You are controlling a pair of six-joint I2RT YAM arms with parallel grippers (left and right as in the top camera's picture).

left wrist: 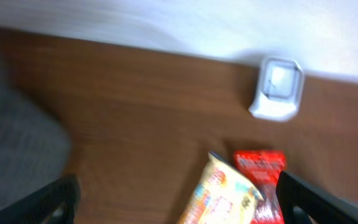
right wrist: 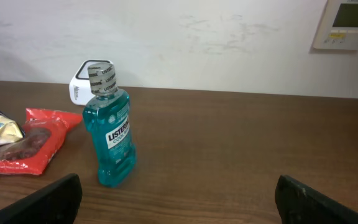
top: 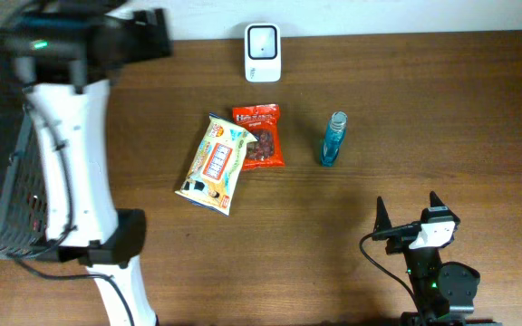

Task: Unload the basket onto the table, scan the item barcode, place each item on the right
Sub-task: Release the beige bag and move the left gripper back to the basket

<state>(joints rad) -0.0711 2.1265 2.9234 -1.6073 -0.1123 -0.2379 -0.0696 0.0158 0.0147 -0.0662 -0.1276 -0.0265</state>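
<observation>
The left claw [left wrist: 178, 186] and right claw [top: 409, 206] both gape wide, holding nothing. The blue mouthwash bottle [top: 333, 140] stands upright, label towards the right claw, near two touching snack bags [top: 214, 163].

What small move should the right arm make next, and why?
Probably ease the right gripper forward and slightly left toward the mouthwash bottle: its jaws stand open and empty, and the bottle stands upright just ahead, left of centre.
</observation>
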